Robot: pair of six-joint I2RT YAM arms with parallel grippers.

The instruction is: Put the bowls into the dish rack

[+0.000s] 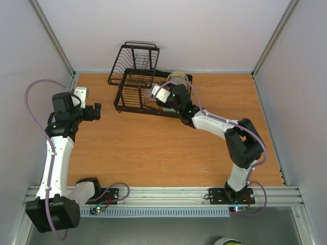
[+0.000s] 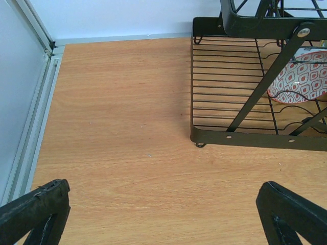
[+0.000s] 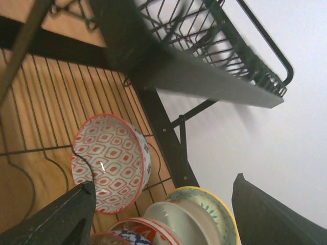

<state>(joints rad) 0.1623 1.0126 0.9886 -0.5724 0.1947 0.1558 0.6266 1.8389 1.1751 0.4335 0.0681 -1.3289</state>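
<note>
- Well short of the dish rack (image 1: pixel 134 87), off its left end, the left gripper (image 2: pixel 163 193) hovers over the wooden table (image 2: pixel 122 127), fingers spread wide.
- Closer in, the right gripper (image 3: pixel 164 184) reaches into the rack's lower tier from its right side, fingers parted and empty.
- Inside that tier, a red-and-white patterned bowl (image 3: pixel 110 162) stands on edge between the wires.
- Just beside it, four more stand in a row: a bowl at the front, a pink-red patterned bowl (image 3: pixel 137 228), a plain pale bowl (image 3: pixel 176 218) and a cream bowl (image 3: pixel 219 206) with teal marks and a yellow edge.
- Furthest back, the raised basket (image 1: pixel 137 57) tops the rack's far side.
</note>
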